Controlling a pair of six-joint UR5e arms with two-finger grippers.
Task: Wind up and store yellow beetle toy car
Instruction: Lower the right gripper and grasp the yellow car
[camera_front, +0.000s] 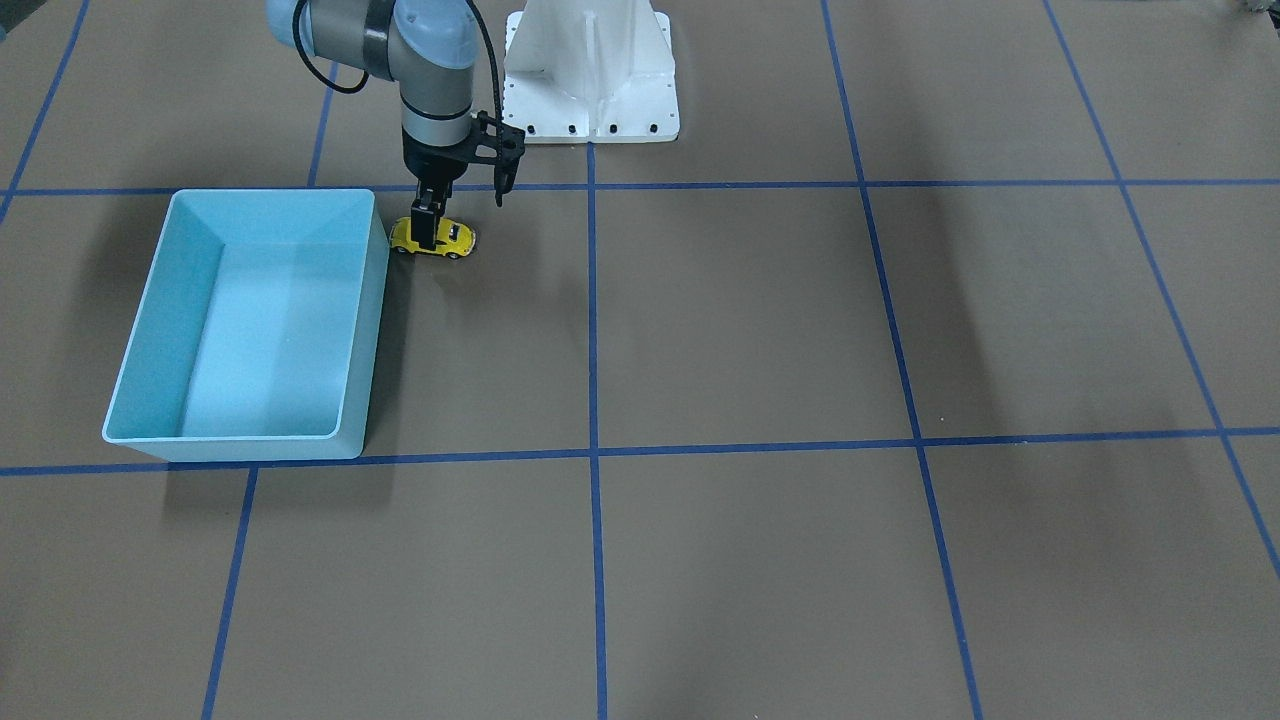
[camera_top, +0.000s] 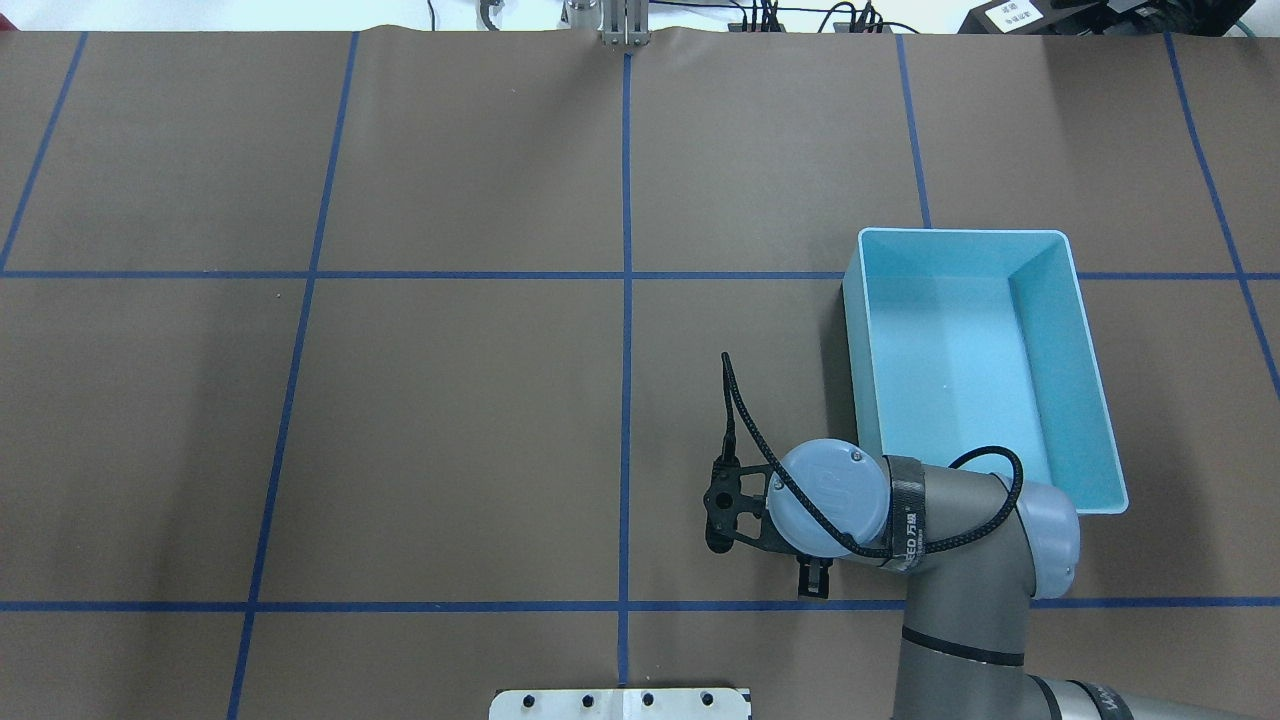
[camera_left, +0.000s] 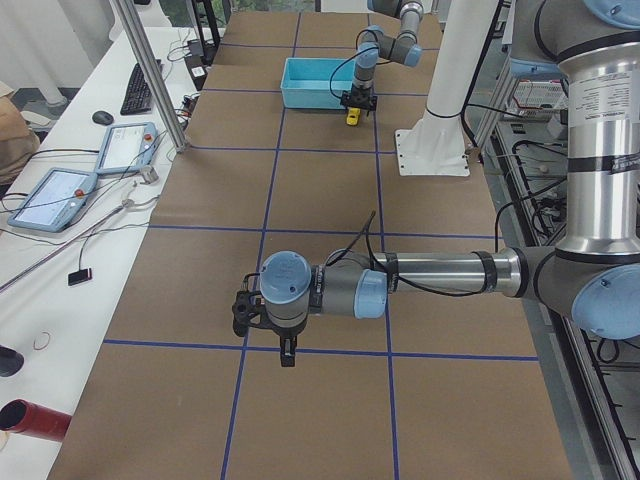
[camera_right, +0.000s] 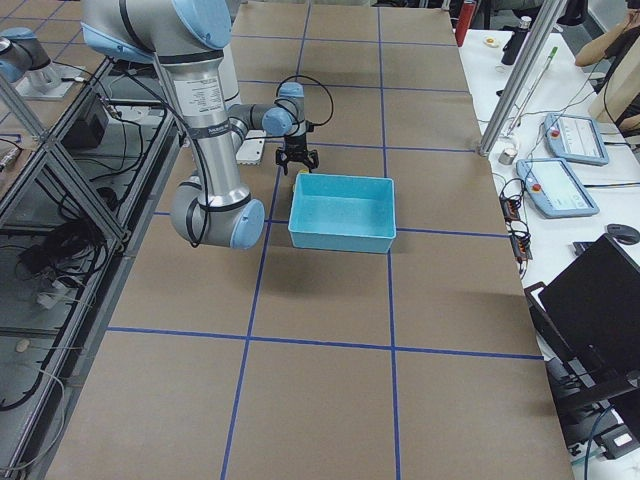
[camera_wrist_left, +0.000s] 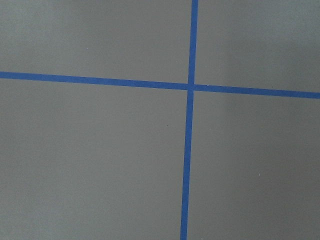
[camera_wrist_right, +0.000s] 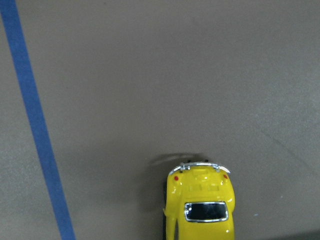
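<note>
Right, we have the yellow car (camera_front: 455, 238) sitting on its wheels on the worktop (camera_front: 760, 330), just beside the near corner of the bin (camera_front: 370, 380) but outside it. The right tool (camera_front: 430, 236) comes straight down over the middle of it. In the front view one dark finger lies against the near flank, and we judge the tool open over the car.

We cannot tell whether the left tool (camera_left: 287, 352) is open or closed. It hangs over bare worktop well away from the car, and its own camera shows only brown surface and blue tape lines (camera_wrist_left: 189, 150).

Now, how will this thing handle? We reckon it is light and rigid, a hard glossy shell with a rounded roof and dark windows. That shine says slippery to us, and the curved top offers no purchase. The flanks between the wheels look like the place to hold, low on the body, so the black wheels stay pressed to the matte worktop for a pull-back wind. The chrome bumper looks thin, so we would keep clear of it.

The bin is smooth light-blue plastic, open-topped, with sloping walls and a rolled rim.
</note>
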